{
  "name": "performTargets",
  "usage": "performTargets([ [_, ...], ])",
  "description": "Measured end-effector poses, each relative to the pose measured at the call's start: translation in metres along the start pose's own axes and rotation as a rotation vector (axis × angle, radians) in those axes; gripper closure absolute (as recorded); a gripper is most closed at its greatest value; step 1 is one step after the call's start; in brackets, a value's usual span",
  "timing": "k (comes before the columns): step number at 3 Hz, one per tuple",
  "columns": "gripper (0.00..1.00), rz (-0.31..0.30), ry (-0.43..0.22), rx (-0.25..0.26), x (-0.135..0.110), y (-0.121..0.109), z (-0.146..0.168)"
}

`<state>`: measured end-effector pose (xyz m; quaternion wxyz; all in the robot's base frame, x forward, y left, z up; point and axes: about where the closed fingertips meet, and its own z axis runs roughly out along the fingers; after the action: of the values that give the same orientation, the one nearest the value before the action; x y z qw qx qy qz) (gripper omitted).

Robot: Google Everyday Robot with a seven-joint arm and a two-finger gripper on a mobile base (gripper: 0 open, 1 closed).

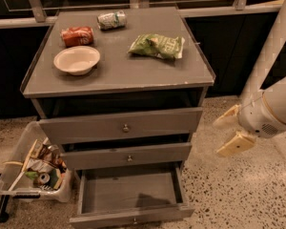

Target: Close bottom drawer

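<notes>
The gripper (230, 130) hangs in the air right of the cabinet (119, 78), about level with the middle drawer (128, 155) and well apart from it. Its two tan fingers (236, 144) stand spread, with nothing between them. The white arm (271, 111) runs off behind it to the right edge.

The bottom drawer (131, 194) is pulled far out toward the camera. Its floor is bare and its front panel (105, 219) lies low in the view. I judge the task not begun: nothing touches the drawer, and the whole push is left. The gripper has to come down and round to the front panel, then drive it straight back under the middle drawer.

The speckled floor (229, 194) between gripper and drawer is open, so the way down looks free. The drawer's right front corner juts out nearest the gripper and should be cleared first. A bin (31, 173) of rubbish sits just beside the drawer's left side; a straight push should not disturb it. Little room in front of the panel shows.
</notes>
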<state>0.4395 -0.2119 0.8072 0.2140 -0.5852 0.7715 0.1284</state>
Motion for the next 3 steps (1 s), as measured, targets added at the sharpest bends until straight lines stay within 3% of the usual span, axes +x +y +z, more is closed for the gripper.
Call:
performTargets([
  [2,0.88,-0.016,-0.012,-0.006,0.004,-0.006,0.003],
  [3,1.0,0.003,-0.04,-0.027,0.003,-0.001,0.022],
])
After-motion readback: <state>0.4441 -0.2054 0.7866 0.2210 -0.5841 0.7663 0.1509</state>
